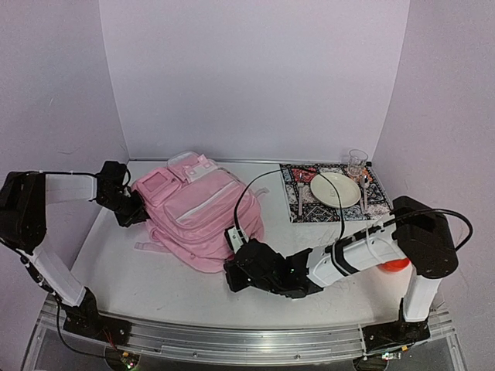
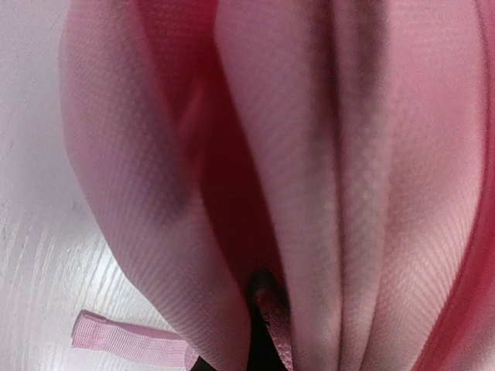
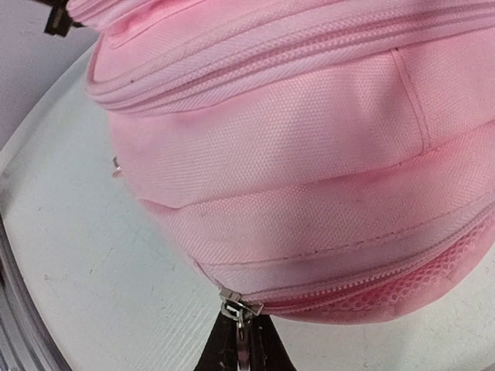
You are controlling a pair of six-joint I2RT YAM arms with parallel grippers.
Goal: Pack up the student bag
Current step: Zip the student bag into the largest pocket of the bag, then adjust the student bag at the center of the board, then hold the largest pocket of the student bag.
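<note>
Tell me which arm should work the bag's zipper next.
Right. The right gripper is shut on a zipper pull at the student bag's near edge, ready to drag it along. The left gripper pinches fabric at the bag's left side, probably just steadying it.

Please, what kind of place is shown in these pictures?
Probably a robot test bench, not a classroom: plain white walls enclose the table, two arms are bolted at its near edge, and the student bag and a plate look like staged props.

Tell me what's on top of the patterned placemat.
A white plate, cutlery either side, and a glass at the far right corner. The placemat under the plate is partly hidden.
</note>
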